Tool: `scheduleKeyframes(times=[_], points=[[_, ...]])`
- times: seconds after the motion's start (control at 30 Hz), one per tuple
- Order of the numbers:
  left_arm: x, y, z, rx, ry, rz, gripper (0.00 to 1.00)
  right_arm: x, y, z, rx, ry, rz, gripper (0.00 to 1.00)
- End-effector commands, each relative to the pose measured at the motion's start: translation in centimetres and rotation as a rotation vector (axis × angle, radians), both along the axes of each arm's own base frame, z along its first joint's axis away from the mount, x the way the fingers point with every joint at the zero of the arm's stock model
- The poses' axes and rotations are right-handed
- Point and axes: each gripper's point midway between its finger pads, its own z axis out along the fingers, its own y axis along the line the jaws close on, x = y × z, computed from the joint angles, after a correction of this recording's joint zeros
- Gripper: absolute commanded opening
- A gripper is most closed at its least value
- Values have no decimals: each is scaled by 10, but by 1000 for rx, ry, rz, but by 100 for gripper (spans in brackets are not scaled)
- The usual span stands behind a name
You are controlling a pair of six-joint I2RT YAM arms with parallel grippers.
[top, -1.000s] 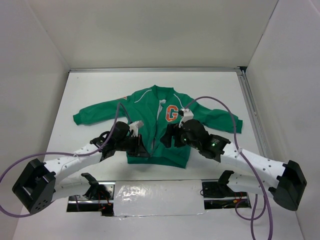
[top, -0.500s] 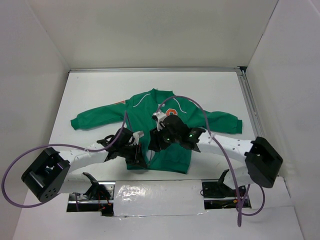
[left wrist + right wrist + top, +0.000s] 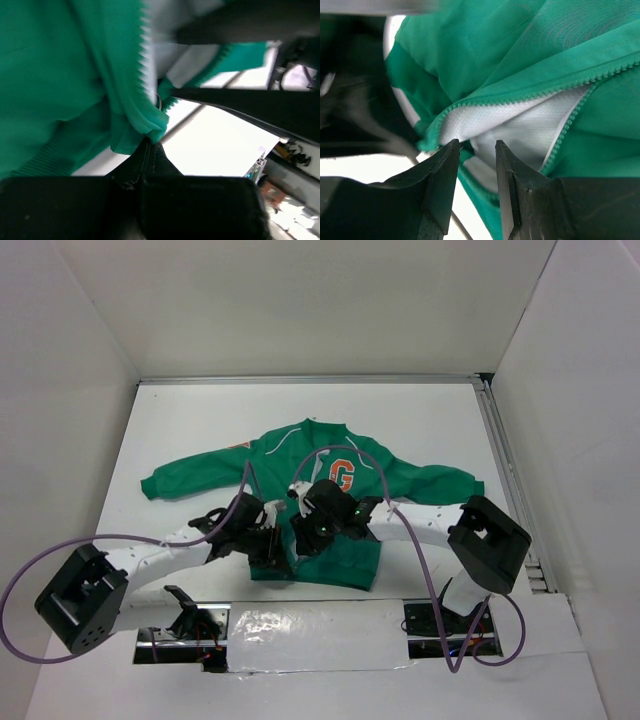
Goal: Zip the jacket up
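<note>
Where the jacket lies: the green jacket [image 3: 285,452] is spread front-up in the middle of the white table [image 3: 200,415], collar toward the far wall, ribbed hem [image 3: 345,575] toward the arm bases.
Sleeves: one reaches out to each side, both flat on the table.
Chest patch: the orange G [image 3: 341,476] shows just beyond the right arm's wrist.
Front opening: parted at the lower end, with white lining [image 3: 520,125] showing between two rows of green zipper teeth [image 3: 545,87].
Left gripper [image 3: 150,146]: clamped shut on a folded bottom corner of the jacket's front edge, right beside the teeth; the green cloth bunches up out of the pinch.
Left gripper's place: at the hem, just on the left of the opening, seen from above.
Right gripper [image 3: 476,150]: its two fingers [image 3: 440,175] stand a little apart, with a narrow gap between them.
Right gripper's place: low over the bottom of the opening, just beside the left gripper, tips pointed at the spot where the zipper rows meet.
Contact on the right: lining and green edge show through the gap, though they seem to lie just past the tips; the wrist view is too close to tell whether the tips touch cloth.
Arms: both reach in from the near edge and meet over the lower front of the jacket.
</note>
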Motion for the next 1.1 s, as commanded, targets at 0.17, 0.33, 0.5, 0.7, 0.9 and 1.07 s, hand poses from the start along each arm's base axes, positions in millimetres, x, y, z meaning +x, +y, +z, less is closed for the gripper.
scheduleKeyframes(times=[0.17, 0.33, 0.5, 0.7, 0.9, 1.07], points=[[8, -7, 38, 7, 9, -52, 0, 18, 15, 15, 35, -88, -8, 43], [-13, 4, -2, 83, 179, -17, 0, 16, 11, 13, 46, -67, -54, 43], [-29, 12, -24, 110, 279, 8, 0, 3, 1, -3, -16, 2, -62, 44], [-40, 18, -37, 143, 333, 7, 0, -9, -1, -6, -11, 30, -23, 45], [-32, 19, -38, 187, 326, 38, 0, -32, 6, 2, 34, -16, 171, 51], [-20, 16, -32, 198, 284, 53, 0, -35, 5, -9, -12, -66, 197, 53]])
